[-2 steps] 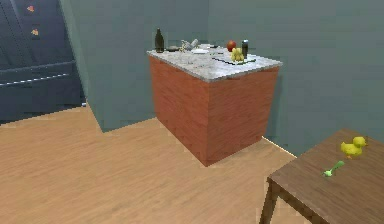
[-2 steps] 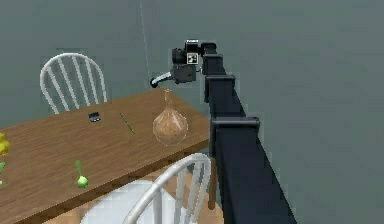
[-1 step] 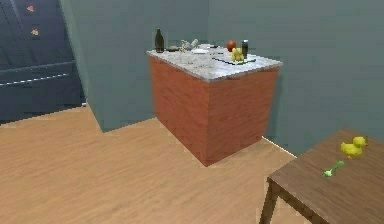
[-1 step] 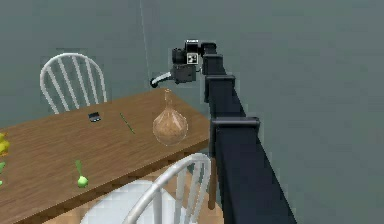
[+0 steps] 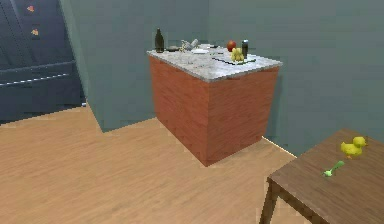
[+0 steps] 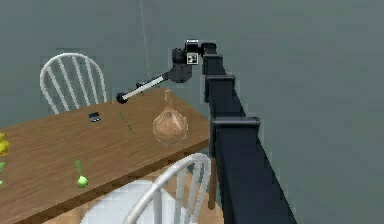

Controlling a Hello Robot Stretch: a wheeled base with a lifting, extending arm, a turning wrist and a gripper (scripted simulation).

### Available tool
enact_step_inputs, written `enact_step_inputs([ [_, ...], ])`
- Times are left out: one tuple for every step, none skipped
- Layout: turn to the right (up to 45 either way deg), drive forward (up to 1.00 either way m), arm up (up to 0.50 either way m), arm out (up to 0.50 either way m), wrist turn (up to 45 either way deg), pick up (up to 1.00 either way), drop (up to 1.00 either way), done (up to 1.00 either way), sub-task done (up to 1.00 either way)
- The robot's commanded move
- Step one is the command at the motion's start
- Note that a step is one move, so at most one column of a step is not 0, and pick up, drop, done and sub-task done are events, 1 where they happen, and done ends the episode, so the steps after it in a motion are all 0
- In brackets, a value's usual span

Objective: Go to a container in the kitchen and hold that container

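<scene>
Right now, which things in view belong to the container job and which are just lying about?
Job: gripper; brownish rounded vessel on the wooden table near it, likely the container; whether it is held cannot be told.
Lying about: small dark object, green item, white chair, dark bottle and red fruit on the counter.

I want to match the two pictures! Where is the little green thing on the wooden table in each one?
Forward view: the green thing lies near the bottom right, on the wooden table, just below the yellow thing.
Arm side view: the green thing lies at the lower left, near the table's front edge.
Shared landmark: the wooden table, with the yellow thing near the green one.
</scene>
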Motion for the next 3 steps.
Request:
enact_step_inputs([
  [0.0, 0.00, 0.00, 0.00, -45.0, 0.00, 0.00, 0.00, 0.00],
  [0.0, 0.00, 0.00, 0.00, -18.0, 0.00, 0.00, 0.00, 0.00],
  [0.0, 0.00, 0.00, -0.48, 0.0, 0.00, 0.00, 0.00, 0.00],
])
